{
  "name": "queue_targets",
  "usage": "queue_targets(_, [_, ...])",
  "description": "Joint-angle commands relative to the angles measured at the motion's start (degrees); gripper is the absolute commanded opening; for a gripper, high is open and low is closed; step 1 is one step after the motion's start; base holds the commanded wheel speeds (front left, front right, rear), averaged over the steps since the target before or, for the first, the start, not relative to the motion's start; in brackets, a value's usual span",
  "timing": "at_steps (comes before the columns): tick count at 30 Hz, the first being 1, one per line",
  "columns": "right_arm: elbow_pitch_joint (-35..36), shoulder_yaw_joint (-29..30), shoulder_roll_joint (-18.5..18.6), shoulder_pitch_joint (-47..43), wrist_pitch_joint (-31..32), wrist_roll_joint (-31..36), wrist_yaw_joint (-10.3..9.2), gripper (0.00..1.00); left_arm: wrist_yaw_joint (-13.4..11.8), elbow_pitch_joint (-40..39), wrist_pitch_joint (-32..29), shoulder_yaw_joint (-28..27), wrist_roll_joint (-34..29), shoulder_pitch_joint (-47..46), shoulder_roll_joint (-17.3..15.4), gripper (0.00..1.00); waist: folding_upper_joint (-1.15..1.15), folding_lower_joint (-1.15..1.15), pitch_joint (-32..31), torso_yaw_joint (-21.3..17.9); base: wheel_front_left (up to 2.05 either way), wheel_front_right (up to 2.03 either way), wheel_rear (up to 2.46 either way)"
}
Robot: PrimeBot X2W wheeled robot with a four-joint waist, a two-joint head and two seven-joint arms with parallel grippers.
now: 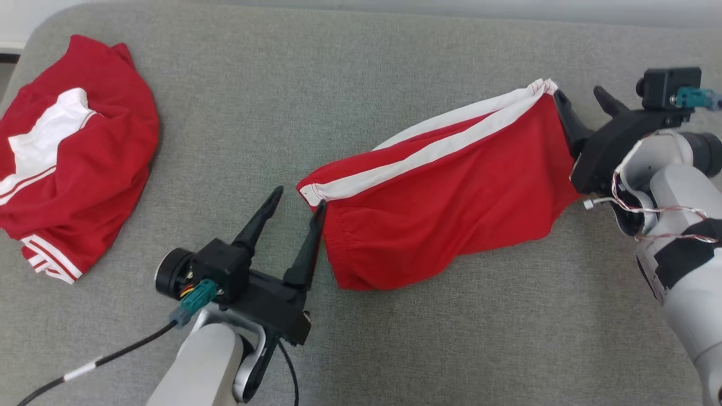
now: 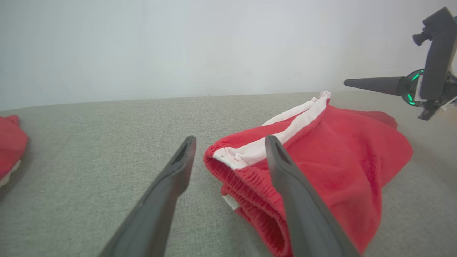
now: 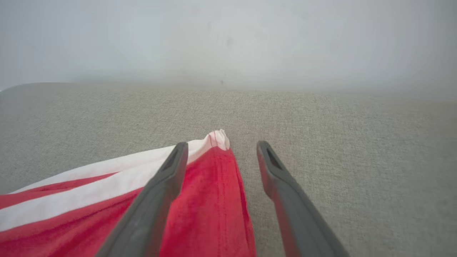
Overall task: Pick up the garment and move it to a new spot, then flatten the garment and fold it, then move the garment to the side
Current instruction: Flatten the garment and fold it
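Note:
The garment (image 1: pixel 440 203), red shorts with white side stripes, lies stretched across the grey cushion between my two grippers. My left gripper (image 1: pixel 299 201) stands open at its elastic waistband end. In the left wrist view the waistband corner (image 2: pixel 228 157) sits between the fingers of that gripper (image 2: pixel 231 140), and the right finger crosses over the red cloth (image 2: pixel 342 153). My right gripper (image 1: pixel 578 93) is open at the far hem end. In the right wrist view the white hem corner (image 3: pixel 218 137) lies between the fingertips of the right gripper (image 3: pixel 222 144), beside the left finger (image 3: pixel 167 178).
A second red and white garment (image 1: pixel 73 152) lies crumpled at the far left of the grey cushion (image 1: pixel 316 101), and its edge shows in the left wrist view (image 2: pixel 10 142). The cushion's rounded back corner is at the upper left. My right gripper's finger (image 2: pixel 375 85) shows at the upper right.

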State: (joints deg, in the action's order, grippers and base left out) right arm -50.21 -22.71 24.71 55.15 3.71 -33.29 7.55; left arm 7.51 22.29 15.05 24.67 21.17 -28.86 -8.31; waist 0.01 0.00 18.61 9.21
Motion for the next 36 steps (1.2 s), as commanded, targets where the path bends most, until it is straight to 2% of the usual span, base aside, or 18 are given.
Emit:
queue_targets(1, [-0.16, -0.95, 1.0, -1.54, -0.82, -1.3, -0.14, 1.0, -0.07, -1.25, 0.19, -1.64, -1.51, 1.88, 0.33, 1.0, -0.01, 0.0, -1.29, -0.1, 0.0, 0.0, 0.0])
queue_targets(10, [-1.13, -4.49, 3.69, -7.64, -2.41, -5.67, -0.13, 1.0, -0.87, -10.47, 0.19, -12.15, -9.31, 10.61, 2.83, 1.0, -0.01, 0.0, -3.89, 0.92, 0.0, 0.0, 0.0])
queue_targets(16, [-2.87, -5.75, 3.83, -9.56, -3.09, -6.97, -0.13, 1.0, -2.13, -14.76, 0.19, -17.39, -12.98, 14.89, 3.78, 1.0, -0.01, 0.0, -4.32, 1.94, 0.0, 0.0, 0.0])
queue_targets(24, [-6.67, -6.74, 2.95, -10.56, -3.38, -8.17, -0.13, 1.0, -3.22, -17.52, 0.19, -21.03, -16.8, 20.79, 4.81, 1.0, -0.01, 0.0, -4.57, 3.18, 0.0, 0.0, 0.0])
queue_targets(25, [-7.04, -6.76, 2.81, -10.68, -3.54, -8.47, -0.13, 0.4, -3.11, -17.43, 0.19, -21.15, -16.9, 21.13, 4.89, 1.0, -0.01, 0.0, -4.7, 3.32, 0.0, 0.0, 0.0])
queue_targets(26, [-7.23, -6.94, 2.64, -10.85, -3.7, -8.6, -0.13, 0.0, -3.09, -17.41, 0.19, -21.32, -16.91, 21.5, 4.92, 1.0, -0.01, 0.0, -4.83, 3.39, 0.0, 0.0, 0.0])
queue_targets(32, [-6.29, -7.72, 2.32, -12.3, -6.26, -10.66, -0.14, 0.0, -2.61, -16.8, 0.19, -22.35, -16.74, 22.91, 5.22, 1.0, -0.01, 0.0, -6.8, 2.9, 0.0, 0.0, 0.0])
queue_targets(36, [-3.81, -8.66, 3.73, -15.01, -7.61, -12.54, -0.14, 0.0, -2.13, -16.43, 0.19, -22.8, -16.84, 23.61, 5.29, 1.0, -0.01, 0.0, -8.59, 1.97, 0.0, 0.0, 0.0])
